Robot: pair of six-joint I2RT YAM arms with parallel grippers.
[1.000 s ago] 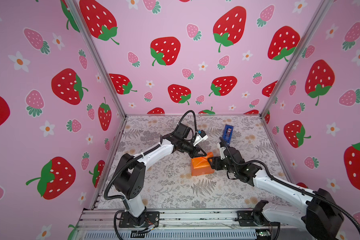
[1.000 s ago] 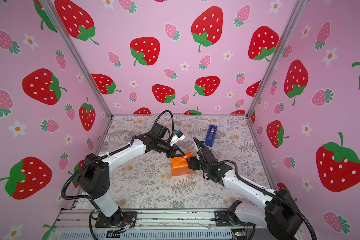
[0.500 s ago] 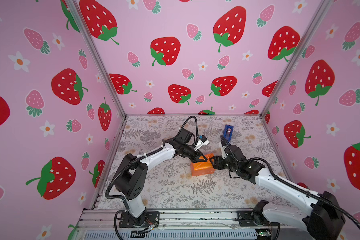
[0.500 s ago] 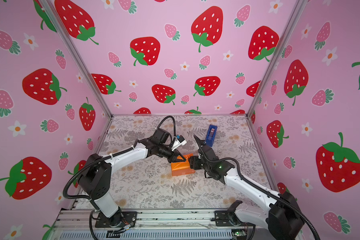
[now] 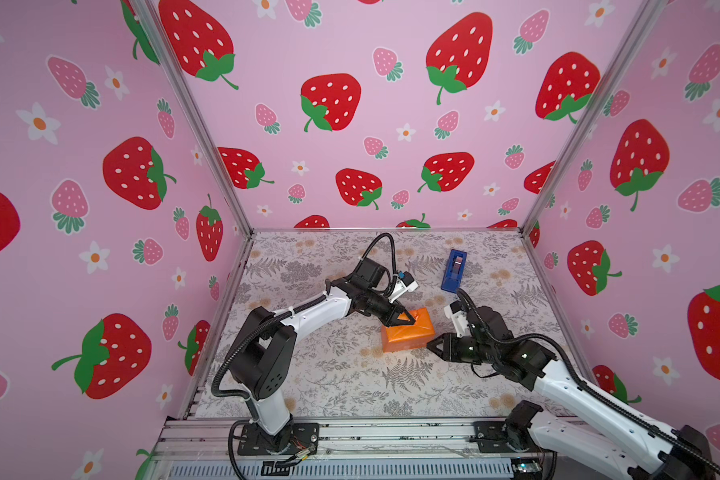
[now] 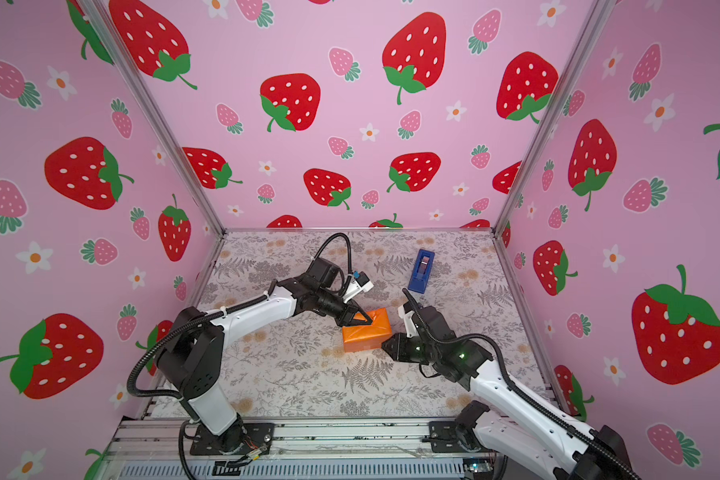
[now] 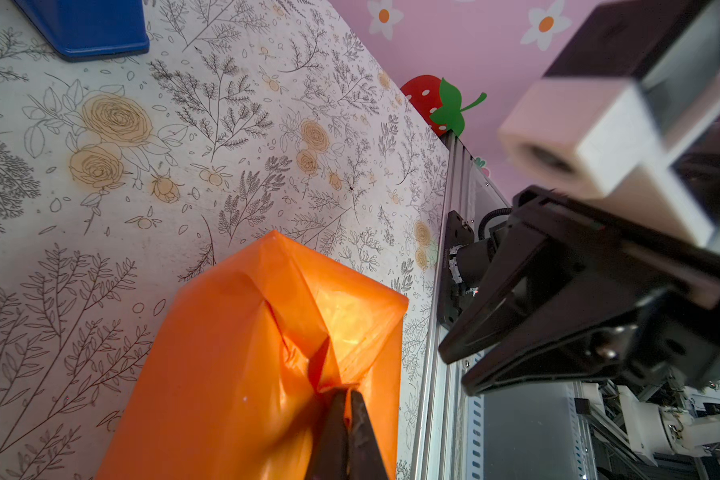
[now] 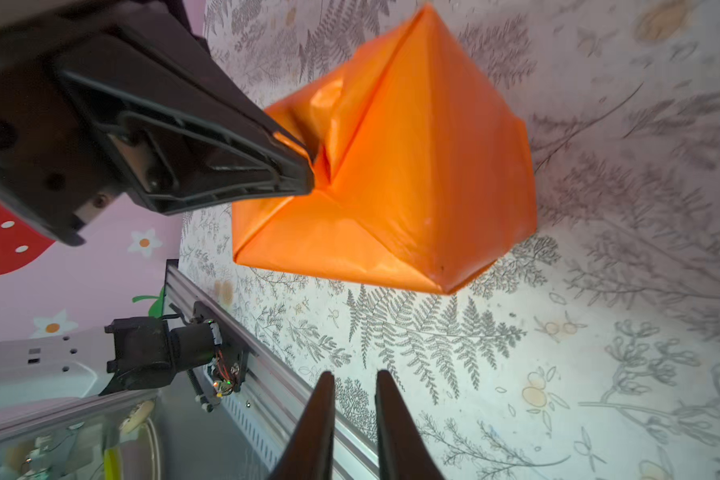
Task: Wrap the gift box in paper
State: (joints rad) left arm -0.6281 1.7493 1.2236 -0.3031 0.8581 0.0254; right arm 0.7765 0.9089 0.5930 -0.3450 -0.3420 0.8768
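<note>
The paper (image 5: 408, 334) (image 6: 366, 334), glossy orange, is folded into a closed boxy parcel on the floral table. The gift box is hidden inside it. My left gripper (image 5: 410, 321) (image 6: 368, 320) rests on the parcel's top, shut on a small pleat of paper (image 7: 246, 374) that shows between its fingertips (image 7: 347, 395). My right gripper (image 5: 429, 344) (image 6: 384, 345) hovers just off the parcel's near right corner. Its jaws (image 8: 352, 376) stand a narrow gap apart with nothing between them, a short way from the parcel (image 8: 391, 187).
A blue tape dispenser (image 5: 454, 270) (image 6: 421, 270) lies behind the parcel toward the back right. Pink strawberry walls close in three sides. An aluminium rail (image 5: 350, 432) runs along the front edge, where both arm bases are bolted.
The left gripper sank a little at the parcel's top, still shut on the pleat of paper. The right gripper drew back from the parcel's side and its jaws narrowed.
</note>
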